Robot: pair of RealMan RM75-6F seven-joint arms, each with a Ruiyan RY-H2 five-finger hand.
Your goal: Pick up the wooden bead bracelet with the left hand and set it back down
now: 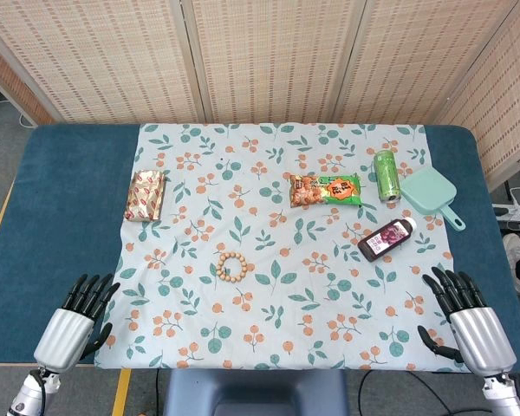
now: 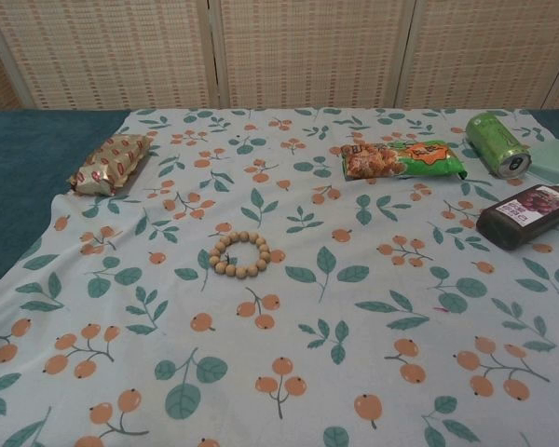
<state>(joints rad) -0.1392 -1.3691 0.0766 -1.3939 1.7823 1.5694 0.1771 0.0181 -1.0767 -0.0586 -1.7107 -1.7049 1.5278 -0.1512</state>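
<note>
Raised above the near left corner of the table (image 1: pixel 61 173), the left hand (image 1: pixel 76 319) holds nothing; its dark fingers are apart and point up the table, just at the edge of the patterned cloth (image 1: pixel 277 338). At the near right corner the right hand (image 1: pixel 468 325) hovers above the table, fingers spread and idle. The left is moving and the right is almost still, with the pickup not yet begun.

Further out, toward the middle of the cloth and well apart from the left hand, lies the wooden bead bracelet (image 2: pixel 238 254), a small flat ring of round, pale, smooth beads. It has open cloth all round it, which should give the fingers room to close from above.

Beyond it sit a crinkly foil snack packet (image 1: pixel 146 194) at the left, an orange and green snack bag (image 1: pixel 326 190), a green can (image 1: pixel 386 175) on its side, a dark bottle (image 1: pixel 386 239) lying down, and a mint plastic scoop (image 1: pixel 432 194) at the right.
</note>
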